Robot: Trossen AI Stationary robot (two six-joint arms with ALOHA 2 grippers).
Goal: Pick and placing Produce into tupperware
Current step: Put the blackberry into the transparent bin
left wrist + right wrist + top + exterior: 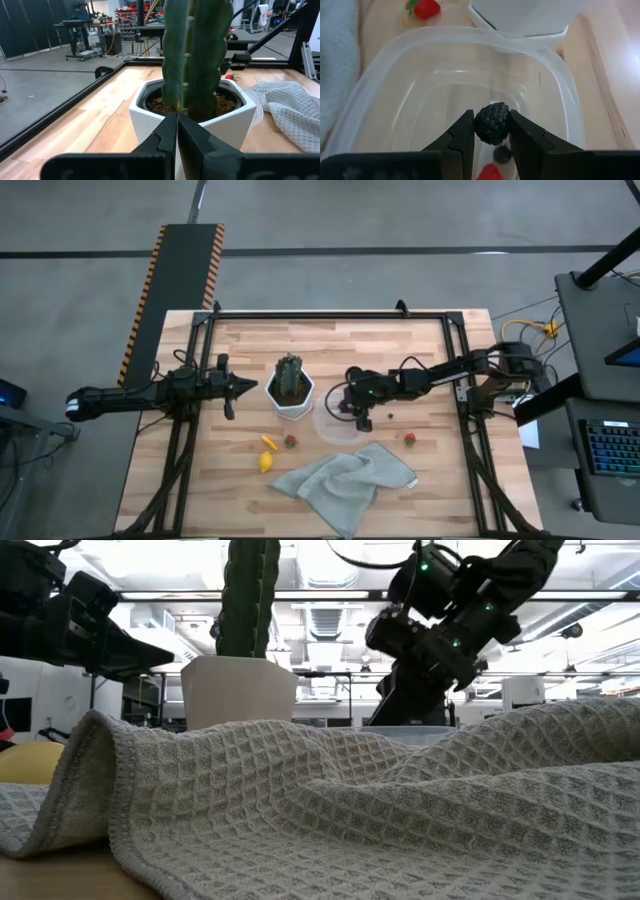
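Observation:
My right gripper (491, 131) (360, 418) hangs over the clear tupperware tub (410, 75) (326, 430), shut on a dark bumpy berry (491, 120). A dark round berry (502, 154) and a red strawberry (490, 173) lie in the tub. Outside it on the table are a strawberry (290, 442) (425, 7), two yellow pieces (268, 442) (265, 463) and another strawberry (409, 439). My left gripper (235, 388) (177, 131) is shut and waits level, just left of the white cactus pot (290, 392). My right gripper pinches the dark bumpy berry by its two sides (479, 124) between the two fingers (464, 131), near their free ends. The fingers point down into the tub from above. The berry is lifted clear above the tub's floor.
The cactus pot (525, 15) stands right against the tub's left rim. A crumpled grey waffle cloth (345, 478) (330, 810) lies near the table's near edge and fills the low view. A small dark speck (390, 416) sits right of the tub. A black frame borders the table.

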